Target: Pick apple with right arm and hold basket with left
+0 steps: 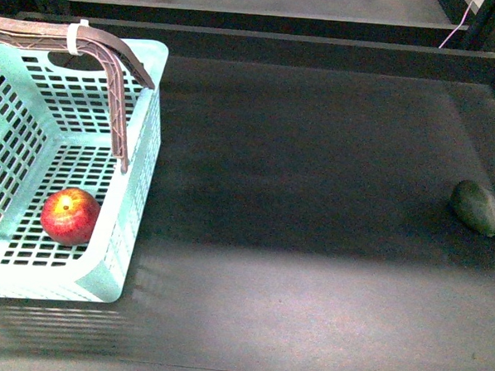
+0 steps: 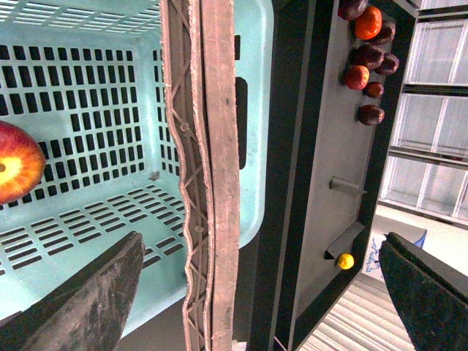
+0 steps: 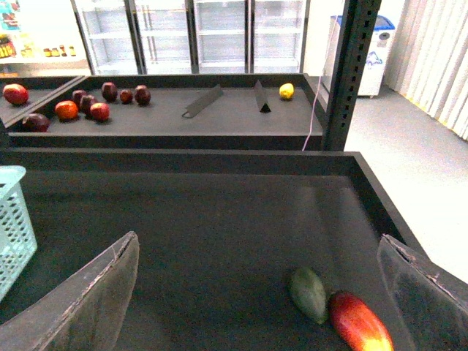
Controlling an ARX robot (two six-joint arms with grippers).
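Apple (image 1: 70,215) inside basket (image 1: 149,97), at the tray's (image 1: 315,172) 9 o'clock side.
Stem dimple faces up; raised handles (image 1: 113,62) arch above it. Green fruit (image 1: 476,207) and a red one (image 3: 360,325) lie at 3 o'clock. Left gripper (image 2: 241,281) spread astride the handles; right gripper (image 3: 259,292) spread, empty.

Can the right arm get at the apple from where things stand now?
Probably yes: the apple lies uncovered in the basket, open from above. The open right gripper is far off, and the raised handle spans part of the opening.
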